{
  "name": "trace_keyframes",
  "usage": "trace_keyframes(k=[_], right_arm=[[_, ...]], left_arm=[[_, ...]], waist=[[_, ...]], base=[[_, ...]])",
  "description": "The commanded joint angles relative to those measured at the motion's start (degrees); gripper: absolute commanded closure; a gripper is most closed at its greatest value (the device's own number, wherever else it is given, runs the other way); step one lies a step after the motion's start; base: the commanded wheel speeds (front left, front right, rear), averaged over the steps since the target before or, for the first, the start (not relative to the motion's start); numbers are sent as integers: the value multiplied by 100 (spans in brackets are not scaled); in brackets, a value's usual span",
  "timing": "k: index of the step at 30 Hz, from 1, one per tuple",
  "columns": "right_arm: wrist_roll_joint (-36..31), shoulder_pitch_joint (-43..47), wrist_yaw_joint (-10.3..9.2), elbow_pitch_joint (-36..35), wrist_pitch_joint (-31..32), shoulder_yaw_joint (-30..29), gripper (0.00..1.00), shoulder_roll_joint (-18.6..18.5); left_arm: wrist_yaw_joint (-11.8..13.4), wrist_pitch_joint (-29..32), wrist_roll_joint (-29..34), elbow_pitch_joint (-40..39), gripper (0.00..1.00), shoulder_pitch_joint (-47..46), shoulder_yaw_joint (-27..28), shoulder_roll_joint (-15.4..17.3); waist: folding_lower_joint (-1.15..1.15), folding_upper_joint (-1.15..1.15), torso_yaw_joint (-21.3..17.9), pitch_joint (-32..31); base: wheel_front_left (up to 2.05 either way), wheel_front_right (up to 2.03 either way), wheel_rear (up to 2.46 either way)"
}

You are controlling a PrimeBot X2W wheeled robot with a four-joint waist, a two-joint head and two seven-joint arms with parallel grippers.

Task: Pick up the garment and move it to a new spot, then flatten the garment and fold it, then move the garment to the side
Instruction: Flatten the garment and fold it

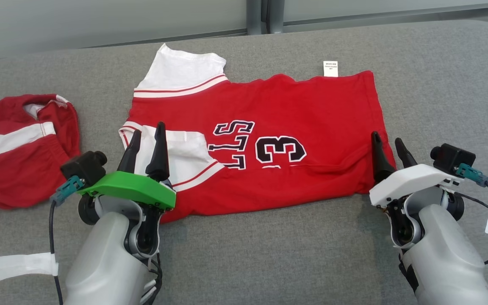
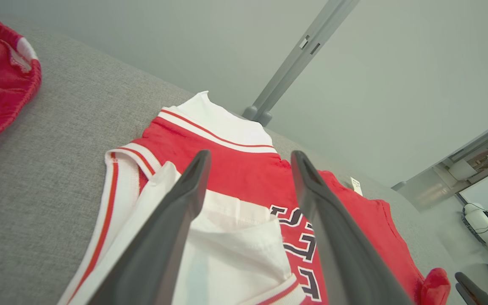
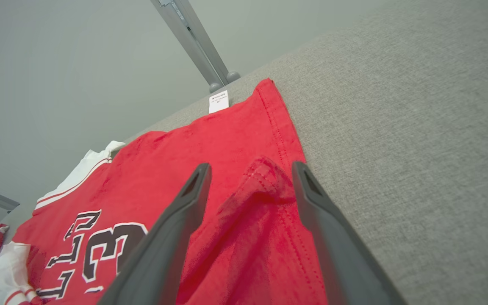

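The garment [image 1: 269,127] is a red jersey with white trim and the number 3, lying sideways on the grey surface with its near edge folded up over itself. My left gripper [image 1: 147,130] stands open above the folded white shoulder part [image 2: 231,237], with nothing between its fingers. My right gripper [image 1: 389,140] is open at the jersey's right near corner, where a small bunched hem [image 3: 265,178] rises between the fingers, untouched. A white label [image 1: 331,68] sticks out at the far edge.
A second red garment with a white stripe [image 1: 19,148] lies bunched at the left. A strip of white tape [image 1: 19,264] sits near the front left. The grey padded surface [image 1: 269,254] reaches a pale wall at the back.
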Motion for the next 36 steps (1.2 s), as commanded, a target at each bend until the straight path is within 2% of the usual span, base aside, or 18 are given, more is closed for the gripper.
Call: trace_keyframes(k=[1, 5, 11, 22, 31, 36], right_arm=[[-53, -28, 3, -5, -55, 6, 0, -19], [-42, 127, 3, -158, -183, -36, 0, -17], [-60, 582, 3, -567, -280, -270, 0, -62], [-236, 1665, 3, -1628, -179, -721, 0, -30], [-34, 2090, 3, -2070, -21, -709, 0, -15], [15, 2141, 3, -2124, -18, -671, 0, -15]], left_arm=[[-31, -25, 43, -33, 0, 1, 29, 19], [-59, -27, 94, -249, 0, 258, 155, 97], [43, -23, 132, -776, 0, 888, 447, 187], [477, 262, -113, -1572, 0, 1991, 627, 311], [891, 938, -427, -1493, 0, 2550, 606, 276], [908, 1042, -593, -1320, 0, 2607, 644, 196]], waist=[[0, 62, -10, -18], [0, 62, -12, -76], [0, 62, 31, -195], [0, 62, 73, -396], [0, 62, -30, -429], [0, 62, -76, -435]], base=[[0, 0, 0], [0, 0, 0], [0, 0, 0], [0, 0, 0], [0, 0, 0], [0, 0, 0]])
